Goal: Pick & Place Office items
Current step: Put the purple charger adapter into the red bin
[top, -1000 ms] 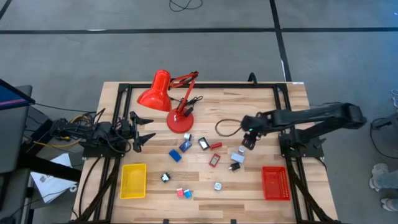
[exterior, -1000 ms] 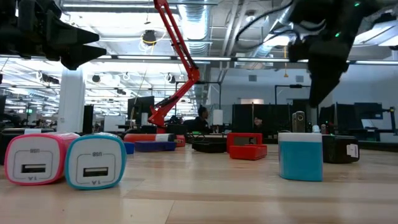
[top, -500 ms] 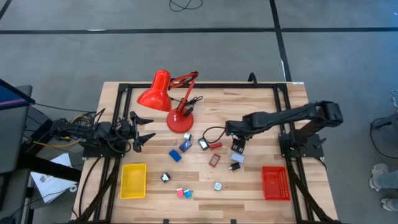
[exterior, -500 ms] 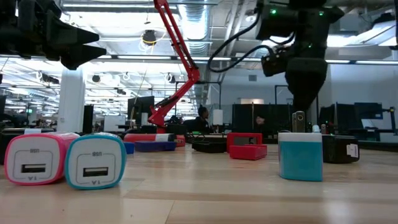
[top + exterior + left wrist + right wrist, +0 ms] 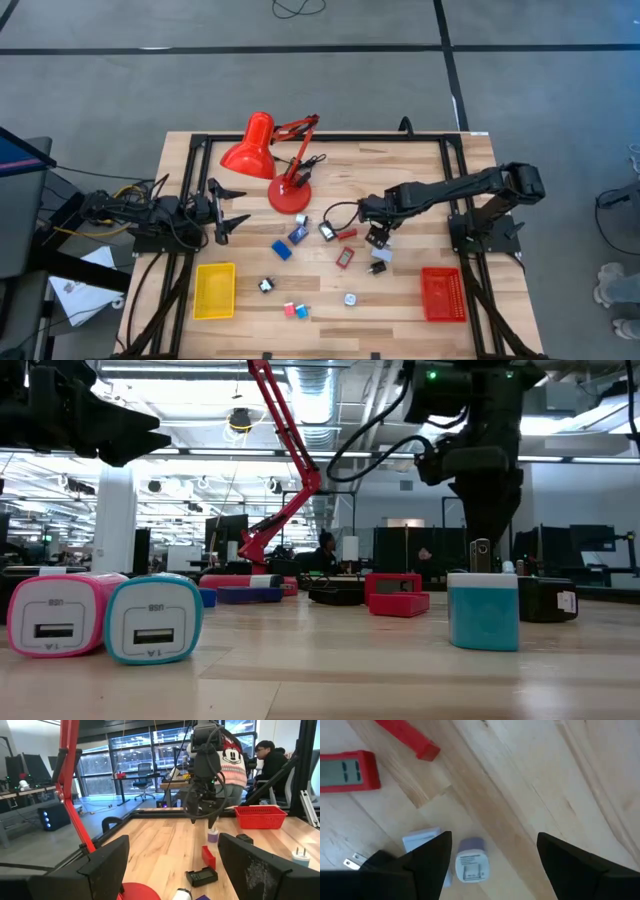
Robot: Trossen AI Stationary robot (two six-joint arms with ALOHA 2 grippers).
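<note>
Pale wood bench (image 5: 420,170), grey floor around it, my right tool (image 5: 490,852) hanging fingers apart right over a small lilac plug (image 5: 469,860), not touching it

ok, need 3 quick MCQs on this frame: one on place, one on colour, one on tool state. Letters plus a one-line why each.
1. Where is the yellow tray?
A. front of the table on the left arm's side
B. under the lamp
C. beside the red tray

2. What colour is the small charger between the right tool's fingers in the right wrist view?
A. green
B. lavender
C. orange

3. How does the right tool stand?
A. shut on the red stick
B. shut, holding nothing
C. open above the charger

Answers:
1. A: the high view shows it low on the left, far from the red tray and the lamp.
2. B: the charger is pale purple with a white label.
3. C: both fingers stand wide apart, with the charger between them, ungripped.
</note>
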